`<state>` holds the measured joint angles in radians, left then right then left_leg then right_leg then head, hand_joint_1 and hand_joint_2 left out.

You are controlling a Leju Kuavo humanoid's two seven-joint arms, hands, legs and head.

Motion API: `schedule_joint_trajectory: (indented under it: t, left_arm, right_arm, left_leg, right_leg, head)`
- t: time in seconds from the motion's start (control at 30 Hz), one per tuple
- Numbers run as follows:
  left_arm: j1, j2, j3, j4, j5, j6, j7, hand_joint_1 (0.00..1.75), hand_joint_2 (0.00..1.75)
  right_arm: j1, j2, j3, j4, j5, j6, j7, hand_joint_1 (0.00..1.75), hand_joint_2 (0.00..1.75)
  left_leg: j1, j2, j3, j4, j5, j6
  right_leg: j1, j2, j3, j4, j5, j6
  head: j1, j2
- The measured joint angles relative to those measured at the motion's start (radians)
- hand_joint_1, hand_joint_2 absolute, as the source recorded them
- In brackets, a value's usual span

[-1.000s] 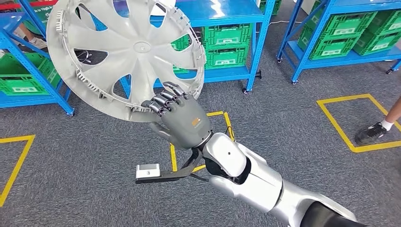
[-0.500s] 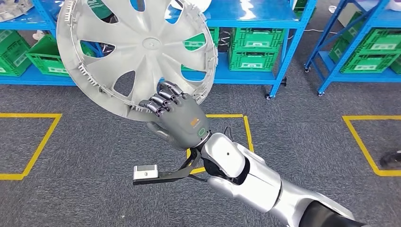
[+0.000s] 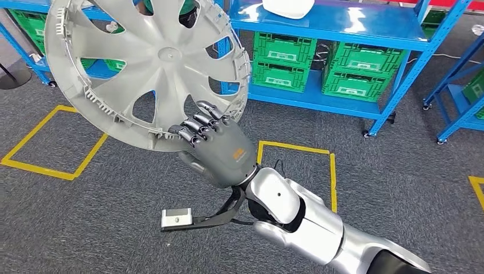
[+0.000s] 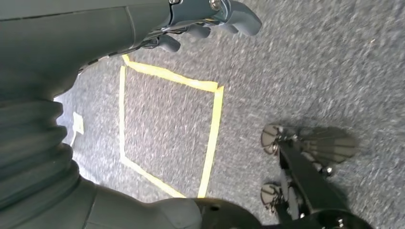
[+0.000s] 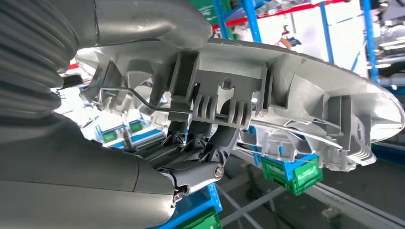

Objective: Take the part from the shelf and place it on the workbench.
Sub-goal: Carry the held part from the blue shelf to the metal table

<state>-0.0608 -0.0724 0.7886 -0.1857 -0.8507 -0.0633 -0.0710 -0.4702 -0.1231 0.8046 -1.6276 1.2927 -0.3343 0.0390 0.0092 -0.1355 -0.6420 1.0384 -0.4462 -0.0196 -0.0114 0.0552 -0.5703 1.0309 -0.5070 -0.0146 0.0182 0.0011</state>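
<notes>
The left hand [image 4: 210, 19] hangs over grey carpet [image 4: 305, 71] with its dark fingers curled in and nothing between them, a yellow tape square [image 4: 167, 129] on the floor beneath it. In the head view the part, a large grey plastic wheel cover [image 3: 145, 65], is held up in the air in front of the blue shelf [image 3: 342, 23], tilted, with its ribbed back toward the camera; it has a round hub, broad spokes with teardrop cutouts between them, and a ring of small clips along the rim. The right hand [image 3: 214, 145] grips the lower edge of the wheel cover, fingers hooked over the rim, and the right wrist view shows the thumb on one side and the darker fingers on the other, beside a clip and a thin wire ring. Behind the wheel cover, the blue shelf carries green crates [image 3: 319, 63] on its lower level and a white object [image 3: 288, 8] on top. Right of the wheel cover, more yellow tape [image 3: 297, 154] marks the carpet in front of the shelf.
</notes>
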Motion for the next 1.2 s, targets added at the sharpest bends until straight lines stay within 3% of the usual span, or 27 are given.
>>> schedule_joint_trajectory:
  t: [0.03, 0.1, 0.17, 0.2, 0.23, 0.3, 0.37, 0.4, 0.47, 0.63, 0.67, 0.77, 0.8, 0.87, 0.93, 1.0, 1.03, 1.07, 1.13, 1.2]
  left_arm:
    - [0.002, 0.001, 0.000, 0.000, 0.000, 0.000, 0.000, 0.00, 1.75]
    - [0.000, 0.002, 0.000, 0.000, 0.000, 0.000, -0.001, 0.00, 1.75]
    - [-0.002, 0.001, 0.000, 0.001, 0.000, 0.000, -0.002, 0.00, 1.75]
    - [-0.002, 0.001, 0.000, 0.001, 0.000, 0.000, -0.003, 0.00, 1.75]
    - [-0.001, 0.002, 0.000, 0.001, 0.000, 0.000, -0.003, 0.00, 1.75]
    - [0.000, 0.003, 0.000, 0.000, 0.001, 0.000, -0.004, 0.00, 1.75]
    - [-0.002, 0.003, 0.001, 0.000, 0.001, 0.000, -0.004, 0.00, 1.75]
    - [-0.003, 0.002, 0.001, 0.000, 0.001, 0.000, -0.004, 0.00, 1.75]
    - [-0.002, 0.002, 0.001, 0.001, 0.003, 0.000, -0.004, 0.00, 1.75]
    - [0.000, 0.002, 0.001, 0.001, 0.005, 0.000, -0.004, 0.00, 1.75]
    - [0.000, 0.002, 0.001, 0.001, 0.007, 0.000, -0.003, 0.00, 1.75]
    - [-0.002, 0.002, 0.002, 0.001, 0.016, 0.002, -0.002, 0.00, 1.75]
    - [-0.002, 0.001, 0.004, 0.002, 0.017, 0.002, -0.002, 0.00, 1.75]
    - [0.000, 0.001, 0.007, 0.002, 0.018, 0.002, -0.001, 0.00, 1.75]
    - [0.000, -0.002, 0.008, 0.002, 0.018, 0.002, -0.001, 0.00, 1.75]
    - [0.002, -0.003, 0.009, 0.002, 0.018, 0.002, -0.001, 0.00, 1.75]
    - [0.004, -0.003, 0.009, 0.002, 0.017, 0.002, -0.001, 0.00, 1.75]
    - [0.007, -0.002, 0.010, 0.002, 0.017, 0.002, -0.001, 0.00, 1.75]
    - [0.008, -0.002, 0.011, 0.002, 0.015, 0.002, -0.001, 0.00, 1.75]
    - [0.004, -0.003, 0.011, 0.003, 0.012, 0.001, -0.001, 0.00, 1.75]
  right_arm:
    - [0.001, 0.002, 0.000, -0.002, 0.001, 0.000, -0.001, 1.75, 1.75]
    - [0.001, 0.004, 0.000, -0.005, 0.001, -0.003, -0.006, 1.75, 1.75]
    - [0.001, 0.003, 0.000, -0.006, -0.004, -0.008, -0.013, 1.75, 1.75]
    - [0.001, 0.003, 0.000, -0.006, -0.008, -0.010, -0.018, 1.75, 1.75]
    - [0.001, 0.003, 0.000, -0.005, -0.012, -0.012, -0.021, 1.75, 1.75]
    - [0.001, 0.003, 0.000, -0.005, -0.018, -0.015, -0.023, 1.75, 1.75]
    - [0.000, 0.003, 0.000, -0.005, -0.022, -0.019, -0.024, 1.75, 1.75]
    - [0.000, 0.004, 0.000, -0.004, -0.023, -0.021, -0.024, 1.75, 1.75]
    - [-0.001, 0.004, 0.000, -0.002, -0.024, -0.023, -0.026, 1.75, 1.75]
    - [-0.003, 0.006, 0.000, 0.000, -0.024, -0.024, -0.026, 1.75, 1.75]
    - [-0.004, 0.008, 0.000, 0.003, -0.024, -0.024, -0.027, 1.75, 1.75]
    - [-0.007, 0.013, 0.001, 0.018, -0.024, -0.024, -0.031, 1.75, 1.75]
    - [-0.007, 0.013, 0.002, 0.022, -0.024, -0.024, -0.032, 1.75, 1.75]
    - [-0.007, 0.013, 0.003, 0.025, -0.024, -0.024, -0.033, 1.75, 1.75]
    - [-0.007, 0.013, 0.004, 0.026, -0.023, -0.024, -0.033, 1.75, 1.75]
    - [-0.007, 0.015, 0.004, 0.026, -0.021, -0.023, -0.030, 1.75, 1.75]
    - [-0.007, 0.019, 0.004, 0.026, -0.019, -0.022, -0.028, 1.75, 1.75]
    - [-0.007, 0.023, 0.004, 0.026, -0.017, -0.020, -0.024, 1.75, 1.75]
    - [-0.007, 0.030, 0.004, 0.025, -0.014, -0.015, -0.019, 1.75, 1.75]
    - [-0.006, 0.032, 0.004, 0.025, -0.012, -0.012, -0.017, 1.75, 1.75]
  left_leg:
    - [-0.002, 0.027, -0.010, 0.018, -0.011, -0.005]
    - [-0.003, 0.097, -0.057, 0.116, -0.065, -0.016]
    - [0.003, 0.123, -0.119, 0.241, -0.117, -0.027]
    - [0.007, 0.126, -0.131, 0.269, -0.121, -0.031]
    - [0.010, 0.130, -0.122, 0.257, -0.106, -0.034]
    - [0.014, 0.160, -0.051, 0.135, -0.047, -0.038]
    - [0.010, 0.197, 0.012, 0.022, -0.014, -0.029]
    - [0.006, 0.205, 0.024, -0.001, -0.012, -0.021]
    - [0.000, 0.187, 0.019, -0.003, -0.012, -0.005]
    - [-0.001, 0.173, 0.018, -0.005, -0.010, 0.004]
    - [0.002, 0.160, 0.019, -0.007, -0.008, 0.011]
    - [0.003, 0.099, 0.019, -0.010, -0.002, 0.029]
    - [0.002, 0.082, 0.019, -0.008, -0.002, 0.029]
    - [0.002, 0.051, 0.019, -0.004, -0.002, 0.027]
    - [0.001, 0.024, 0.015, 0.001, -0.001, 0.018]
    - [0.003, 0.004, 0.008, -0.002, 0.003, 0.004]
    - [0.005, -0.006, 0.005, -0.006, 0.007, -0.004]
    - [0.006, 0.000, 0.002, -0.006, 0.008, -0.010]
    - [0.004, 0.050, -0.018, 0.030, -0.015, -0.017]
    - [0.004, 0.108, -0.068, 0.141, -0.076, -0.023]
  right_leg:
    - [-0.003, -0.013, 0.004, -0.006, 0.003, -0.006]
    - [-0.004, -0.043, 0.009, -0.012, 0.004, -0.015]
    - [-0.003, -0.073, 0.010, -0.011, 0.002, -0.019]
    - [-0.003, -0.088, 0.011, -0.011, 0.001, -0.018]
    - [-0.003, -0.101, 0.012, -0.011, -0.001, -0.017]
    - [-0.004, -0.126, 0.018, -0.009, -0.007, -0.009]
    - [0.000, -0.147, 0.022, -0.005, -0.016, 0.004]
    - [0.002, -0.157, 0.024, -0.004, -0.019, 0.010]
    - [0.002, -0.173, 0.029, -0.008, -0.020, 0.021]
    - [-0.001, -0.178, 0.032, -0.009, -0.022, 0.030]
    - [-0.003, -0.149, 0.012, 0.038, -0.050, 0.033]
    - [-0.004, -0.060, -0.103, 0.270, -0.150, 0.034]
    - [-0.003, -0.057, -0.114, 0.283, -0.140, 0.031]
    - [-0.004, -0.041, -0.069, 0.173, -0.065, 0.023]
    - [-0.004, -0.006, -0.016, 0.051, -0.016, 0.018]
    - [0.000, 0.006, -0.003, 0.016, -0.011, 0.014]
    - [0.001, -0.004, -0.003, 0.013, -0.007, 0.008]
    - [0.001, -0.015, -0.001, 0.008, -0.003, 0.001]
    - [-0.002, -0.038, 0.003, -0.003, 0.004, -0.014]
    - [0.000, -0.064, 0.004, -0.007, 0.006, -0.022]
  head:
    - [-0.003, 0.000]
    - [-0.009, 0.000]
    - [-0.011, 0.000]
    - [-0.011, 0.000]
    - [-0.011, 0.000]
    - [-0.011, 0.000]
    - [-0.010, 0.000]
    - [-0.009, 0.000]
    - [-0.006, 0.000]
    - [-0.005, 0.000]
    - [-0.004, 0.000]
    - [0.002, 0.000]
    - [0.002, 0.000]
    - [0.002, 0.000]
    - [0.002, 0.000]
    - [0.002, 0.000]
    - [0.002, 0.000]
    - [0.002, 0.000]
    - [-0.002, 0.000]
    - [-0.006, 0.000]
